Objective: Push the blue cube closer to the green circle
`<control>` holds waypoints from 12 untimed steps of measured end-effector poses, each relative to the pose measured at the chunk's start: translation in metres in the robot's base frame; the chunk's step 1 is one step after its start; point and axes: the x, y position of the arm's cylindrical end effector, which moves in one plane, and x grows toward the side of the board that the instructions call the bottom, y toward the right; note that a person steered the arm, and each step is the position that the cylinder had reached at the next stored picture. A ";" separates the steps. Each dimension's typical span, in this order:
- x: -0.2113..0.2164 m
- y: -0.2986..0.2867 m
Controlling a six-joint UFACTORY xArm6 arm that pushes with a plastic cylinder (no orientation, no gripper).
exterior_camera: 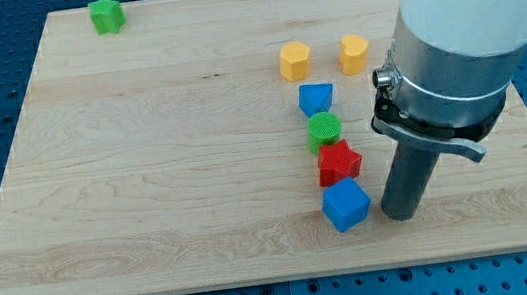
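The blue cube (345, 204) lies on the wooden board (147, 182) at the lower right. The green circle (324, 129) lies above it, with a red star (339, 162) between the two, touching or nearly touching both. My tip (400, 213) rests on the board just to the right of the blue cube, a small gap away.
A blue triangular block (316, 98) sits just above the green circle. A yellow hexagonal block (294, 61) and a yellow heart (354, 54) lie further up. A green star (107, 15) is at the top left. The arm's white body (469, 11) covers the right side.
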 end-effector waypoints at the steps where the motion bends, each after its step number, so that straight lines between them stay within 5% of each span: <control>1: 0.000 -0.048; 7: 0.000 -0.162; 10: -0.047 -0.137; 12: -0.035 -0.126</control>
